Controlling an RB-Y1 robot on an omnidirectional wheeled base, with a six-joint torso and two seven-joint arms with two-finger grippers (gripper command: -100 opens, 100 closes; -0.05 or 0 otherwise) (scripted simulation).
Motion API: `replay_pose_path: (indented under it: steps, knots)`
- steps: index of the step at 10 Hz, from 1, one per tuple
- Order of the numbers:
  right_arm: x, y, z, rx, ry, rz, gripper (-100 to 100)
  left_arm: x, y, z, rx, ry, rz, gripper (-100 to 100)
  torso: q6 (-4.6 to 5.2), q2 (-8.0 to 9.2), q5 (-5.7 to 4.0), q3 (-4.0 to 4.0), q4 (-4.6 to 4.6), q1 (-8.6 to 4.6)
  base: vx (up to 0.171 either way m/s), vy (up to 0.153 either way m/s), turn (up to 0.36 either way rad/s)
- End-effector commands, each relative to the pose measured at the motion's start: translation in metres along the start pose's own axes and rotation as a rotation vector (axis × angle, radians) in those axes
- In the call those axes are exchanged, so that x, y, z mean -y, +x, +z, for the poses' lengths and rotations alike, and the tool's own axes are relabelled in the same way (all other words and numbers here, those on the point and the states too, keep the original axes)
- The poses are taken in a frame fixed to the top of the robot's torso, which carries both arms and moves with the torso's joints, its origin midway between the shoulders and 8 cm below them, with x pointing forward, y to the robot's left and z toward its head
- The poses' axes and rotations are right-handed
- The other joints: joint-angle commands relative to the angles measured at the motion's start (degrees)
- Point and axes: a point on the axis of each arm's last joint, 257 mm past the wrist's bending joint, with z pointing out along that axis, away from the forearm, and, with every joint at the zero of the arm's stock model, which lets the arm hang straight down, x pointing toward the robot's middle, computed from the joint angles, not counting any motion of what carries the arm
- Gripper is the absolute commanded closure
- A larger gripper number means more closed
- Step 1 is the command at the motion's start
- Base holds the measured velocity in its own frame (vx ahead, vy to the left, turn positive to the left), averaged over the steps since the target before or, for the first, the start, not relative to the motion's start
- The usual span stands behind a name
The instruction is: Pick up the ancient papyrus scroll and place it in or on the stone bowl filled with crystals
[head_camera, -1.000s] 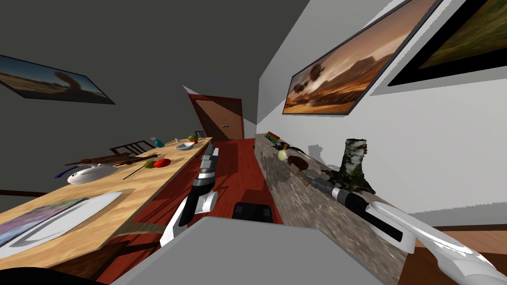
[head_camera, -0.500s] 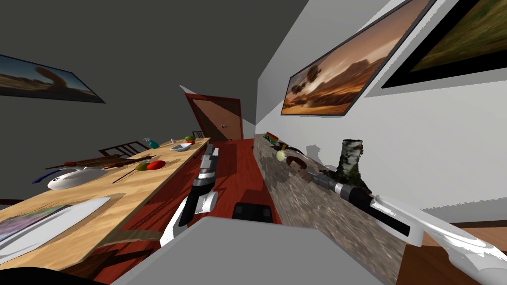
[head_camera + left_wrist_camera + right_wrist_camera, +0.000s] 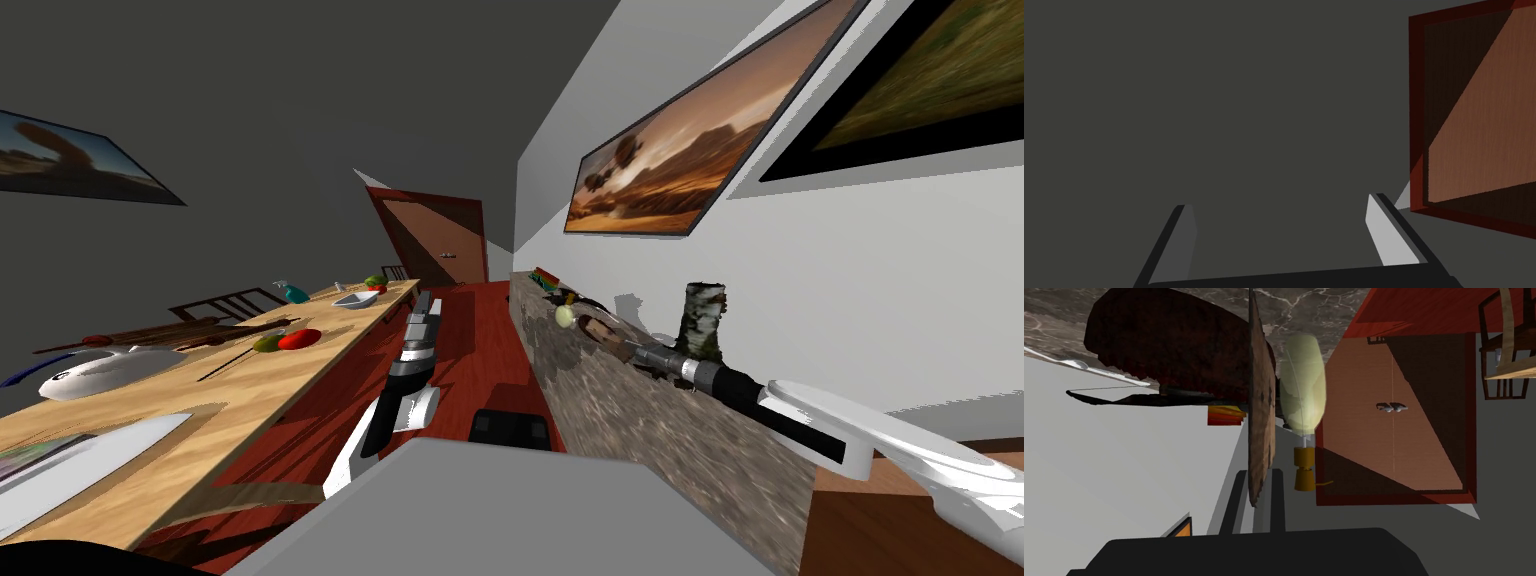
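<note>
The scroll (image 3: 1260, 413) is a flat brown piece seen edge-on, pinched between my right gripper's (image 3: 1258, 488) fingers. Just beyond its tip, a dark reddish-brown bowl (image 3: 1169, 353) rests on the mottled stone counter (image 3: 620, 420). In the head view my right gripper (image 3: 625, 345) reaches along the counter top with the brown scroll (image 3: 603, 330) at its tip. My left gripper (image 3: 1281, 220) is open and holds nothing. It hangs over the red floor between table and counter, left gripper (image 3: 425, 305) pointing at the far door.
A pale green bulb-shaped thing (image 3: 1303, 388) with a yellow top stands close beside the scroll and bowl. A birch stump (image 3: 703, 320) rises beside my right forearm. A long wooden table (image 3: 300, 380) with dishes and fruit runs along the left. A brown door (image 3: 440, 245) closes the far end.
My right arm has barely moved along the counter, keeping the scroll past the birch stump near the bowl. My head view has swung a little, sliding the table leftward.
</note>
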Motion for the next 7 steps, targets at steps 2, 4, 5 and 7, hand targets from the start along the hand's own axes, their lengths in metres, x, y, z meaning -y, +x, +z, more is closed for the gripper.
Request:
replay_pose_path:
  steps: [2, 4, 5, 7]
  knots:
    - [0.004, -0.023, -0.002, 0.000, -0.007, -0.008, 100, 0.000, 0.000, 0.000, 0.000, 0.000, 0.000, 0, 0.02, -0.05, -0.01, -0.03, -0.01, -0.02, 0.051, -0.024, -0.053]
    - [0.004, -0.036, -0.002, -0.001, -0.014, -0.013, 100, 0.000, 0.000, 0.000, 0.000, 0.000, 0.000, 0, 0.06, -0.08, 0.00, -0.05, -0.01, -0.12, 0.047, -0.032, -0.044]
    - [0.003, -0.045, -0.003, -0.002, -0.019, -0.017, 100, 0.000, 0.000, 0.000, 0.000, 0.000, 0.000, 0, 0.06, -0.09, -0.02, -0.05, -0.02, -0.14, 0.037, -0.029, -0.033]
    - [0.001, -0.061, -0.003, -0.005, -0.031, -0.024, 100, 0.000, 0.000, 0.000, 0.000, 0.000, 0.000, 0, 0.09, -0.07, 0.00, -0.04, 0.00, -0.15, 0.040, -0.028, -0.048]
